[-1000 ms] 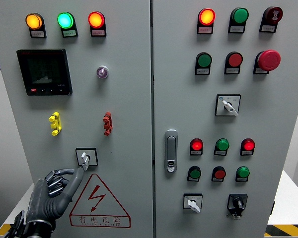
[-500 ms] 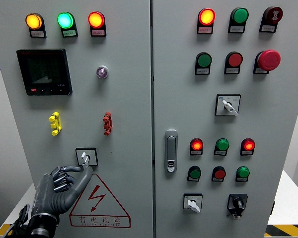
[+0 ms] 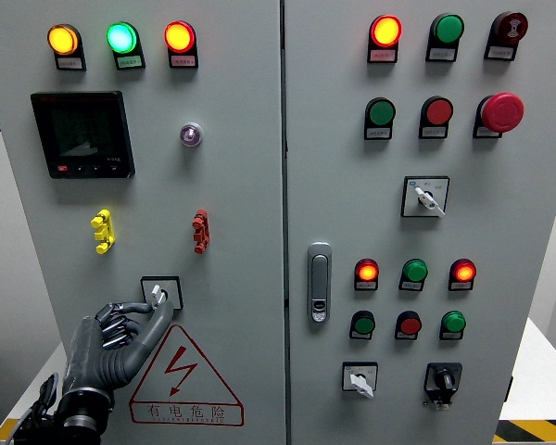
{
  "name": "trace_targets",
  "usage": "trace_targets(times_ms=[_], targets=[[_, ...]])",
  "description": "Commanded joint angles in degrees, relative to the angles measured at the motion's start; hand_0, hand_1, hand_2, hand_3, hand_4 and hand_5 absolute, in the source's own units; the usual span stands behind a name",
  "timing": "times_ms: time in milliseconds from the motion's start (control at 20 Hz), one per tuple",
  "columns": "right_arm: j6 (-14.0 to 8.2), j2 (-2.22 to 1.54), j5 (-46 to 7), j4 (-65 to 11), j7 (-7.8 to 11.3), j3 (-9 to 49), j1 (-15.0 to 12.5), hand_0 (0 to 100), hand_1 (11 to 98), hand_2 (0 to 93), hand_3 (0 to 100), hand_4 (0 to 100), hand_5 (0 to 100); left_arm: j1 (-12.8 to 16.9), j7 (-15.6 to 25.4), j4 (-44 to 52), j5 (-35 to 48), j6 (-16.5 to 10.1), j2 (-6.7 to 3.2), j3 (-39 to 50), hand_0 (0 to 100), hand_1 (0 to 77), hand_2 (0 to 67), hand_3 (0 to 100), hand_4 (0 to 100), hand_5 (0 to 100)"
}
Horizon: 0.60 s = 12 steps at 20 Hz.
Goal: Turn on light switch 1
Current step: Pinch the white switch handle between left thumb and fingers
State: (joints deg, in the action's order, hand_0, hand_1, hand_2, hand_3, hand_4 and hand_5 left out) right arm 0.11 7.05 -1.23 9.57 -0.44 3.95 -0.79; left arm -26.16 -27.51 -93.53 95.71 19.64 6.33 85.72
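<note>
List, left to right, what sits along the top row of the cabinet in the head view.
Orange lamp → green lamp → red lamp → second red lamp → dark green button → dark red button.

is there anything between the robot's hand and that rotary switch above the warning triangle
Nothing. In the head view the left hand has its raised finger right at the rotary switch, with no visible gap.

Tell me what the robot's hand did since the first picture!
The grey robotic left hand crept up and a little to the right, so its thumb now reaches the small white-handled rotary switch in its black square plate. It is touching the switch, not gripping it. The lit lamps, the buttons and the red triangular warning sticker look the same.
</note>
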Motion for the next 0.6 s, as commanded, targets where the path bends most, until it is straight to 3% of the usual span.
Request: trace_targets(times_ms=[0,550], targets=[[0.0,-0.01,0.0,0.0,0.0,0.0,0.0,0,19.5,0.0,19,19,11,-0.7,-0.9,0.0,0.0,0.0,0.0,0.0,0,60.7,48.0,83,97,76],[0.0,0.07,0.0,0.0,0.0,0.0,0.0,0,19.5,0.0,19,19,11,-1.9,-6.0,0.0,0.0,0.0,0.18,-0.5,0,57.8,51.7,83,97,76]])
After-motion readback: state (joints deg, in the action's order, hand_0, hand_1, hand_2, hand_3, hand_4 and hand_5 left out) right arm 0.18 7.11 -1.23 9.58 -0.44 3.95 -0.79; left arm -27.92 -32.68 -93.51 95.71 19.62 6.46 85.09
